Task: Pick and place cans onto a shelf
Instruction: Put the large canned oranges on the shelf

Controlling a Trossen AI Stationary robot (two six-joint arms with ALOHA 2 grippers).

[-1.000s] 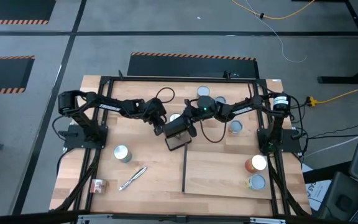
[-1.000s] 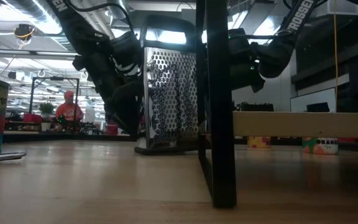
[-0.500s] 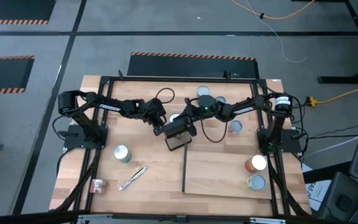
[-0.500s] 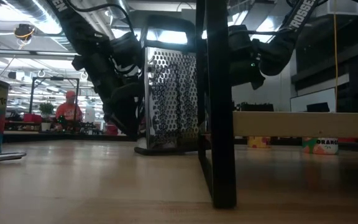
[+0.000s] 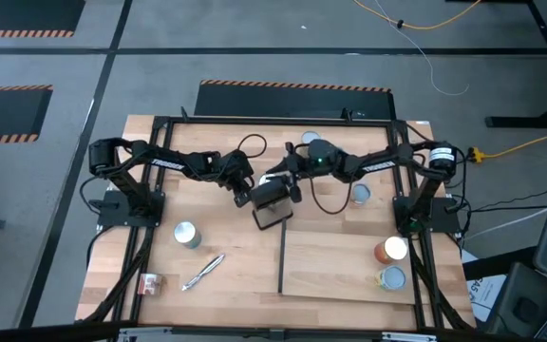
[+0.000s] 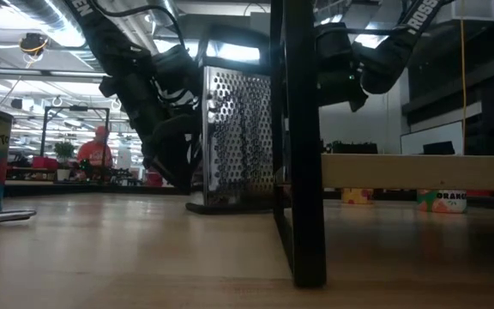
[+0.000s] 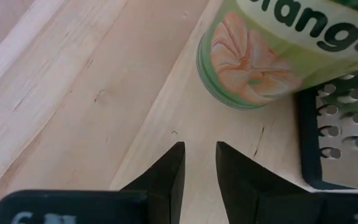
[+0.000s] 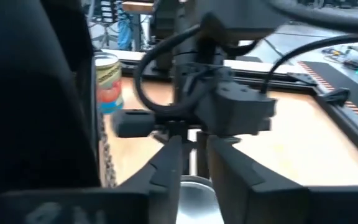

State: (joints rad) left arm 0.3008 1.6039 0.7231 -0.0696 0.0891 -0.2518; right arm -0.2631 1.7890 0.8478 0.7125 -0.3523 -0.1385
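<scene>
- On the can just ahead of your left gripper you can read part of "orange" in green letters over an orange-slice picture; the word is cut off.
- Your left gripper's fingers stand a narrow gap apart with nothing between them, low over the table beside the metal grater.
- In the low view, "ORANGE" shows on a can under the shelf; the black post hides much of the scene.
- Your right gripper points at the left arm; its fingers are slightly parted, and I cannot tell whether they hold anything.
- A tomato-label can has writing too blurred to read.
- Two cans sit on the shelf's right end; another can stands left of it.
</scene>
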